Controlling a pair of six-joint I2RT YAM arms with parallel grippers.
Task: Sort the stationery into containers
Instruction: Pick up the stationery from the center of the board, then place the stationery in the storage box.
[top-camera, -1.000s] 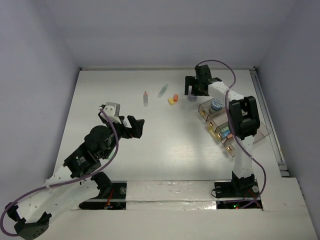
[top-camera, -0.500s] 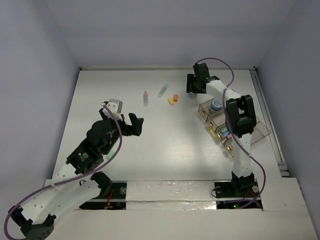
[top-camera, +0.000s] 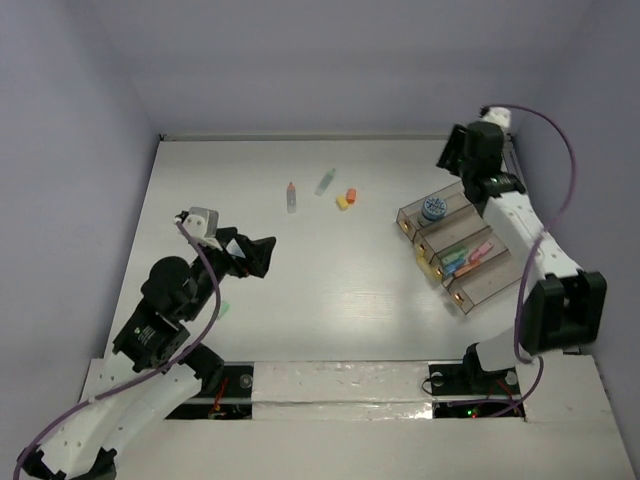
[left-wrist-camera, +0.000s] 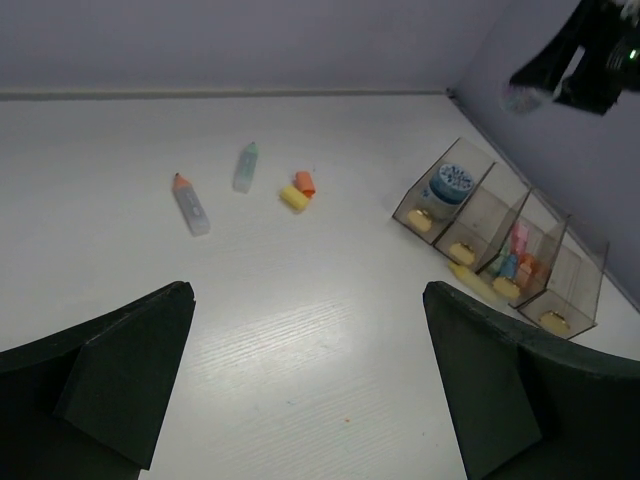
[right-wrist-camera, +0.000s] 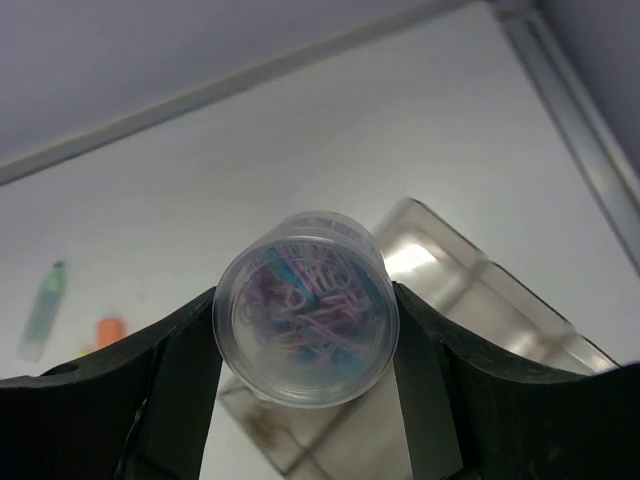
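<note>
Left gripper (top-camera: 262, 254), nearest the bases: fingers wide apart, nothing between them, hanging over bare table (top-camera: 330, 300).

Organiser tray (top-camera: 480, 285), right side of the table: stepped compartments. Pink, green and blue pens (top-camera: 468, 258) lie in one middle compartment. A blue-white tub (top-camera: 433, 208) sits in the farthest compartment.

Loose stationery, mid-table, well apart from the tray: orange-capped pen (top-camera: 291, 196), green pen (top-camera: 326, 181), orange eraser (top-camera: 351, 195), and yellow eraser (top-camera: 342, 202) just beside it.

Right gripper (right-wrist-camera: 305, 300), farthest, raised beyond the tray's far end: fingers clamped on a clear tub of paper clips (right-wrist-camera: 305, 335), which is off the table.

Step in hand, as judged: placing this tub. Handling note: bring it squarely over a compartment with room, keep the grip firm during travel, lower between the walls before releasing, and avoid knocking the blue-white tub.

Markings: no brand or legible writing; the blue-white tub's lid pattern is too small to read.
</note>
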